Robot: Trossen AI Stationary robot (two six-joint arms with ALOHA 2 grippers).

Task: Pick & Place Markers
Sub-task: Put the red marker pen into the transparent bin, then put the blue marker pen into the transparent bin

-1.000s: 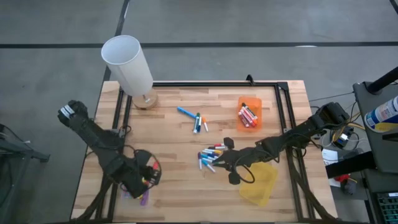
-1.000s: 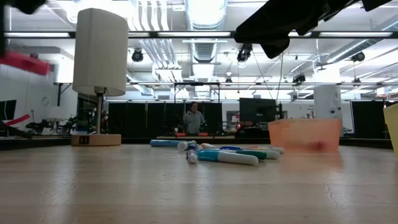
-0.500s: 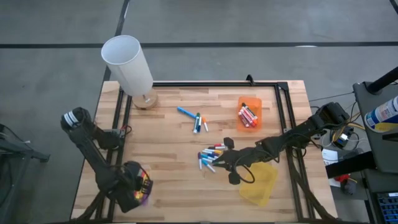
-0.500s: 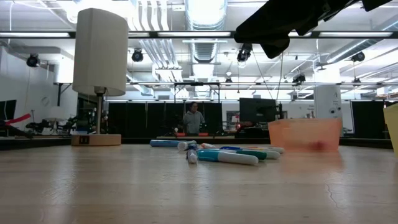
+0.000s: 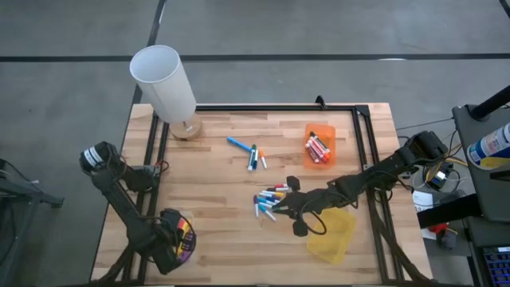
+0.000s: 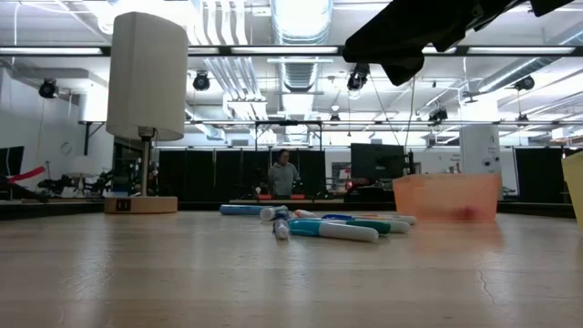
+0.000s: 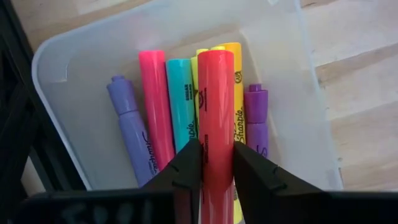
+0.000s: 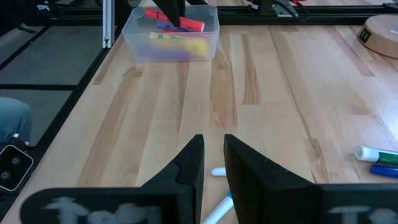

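Observation:
My left gripper [image 7: 216,171] is over a clear bin [image 5: 185,243] at the table's near-left corner, shut on a red marker [image 7: 216,118]. Purple, pink, teal and yellow markers [image 7: 180,106] lie flat on the bin's floor. The right wrist view shows the same clear bin [image 8: 171,34] from afar. My right gripper [image 5: 283,206] hovers above a pile of markers [image 5: 269,199] at mid-table, its fingers a narrow gap apart [image 8: 213,163]. That pile of markers [image 6: 328,226] lies on the wood. Two blue markers [image 5: 249,153] lie farther back. My left gripper pinches the red marker's barrel [image 7: 216,158] between its two fingers, coming from above. The marker runs on past the fingertips, roughly level. It sits over the markers in the bin; I cannot tell whether it touches them.
An orange bin [image 5: 319,145] with red markers stands far right, and a yellow bin [image 5: 333,233] near right. A white-shaded lamp [image 5: 166,84] stands at the far-left corner. Black frame rails [image 5: 151,151] run along the table's sides. A person [image 6: 284,173] stands in the room behind.
My left gripper, carrying the red marker, has moved toward the table's near-left corner and come over the clear bin, leaving the low view. My right arm has kept still.

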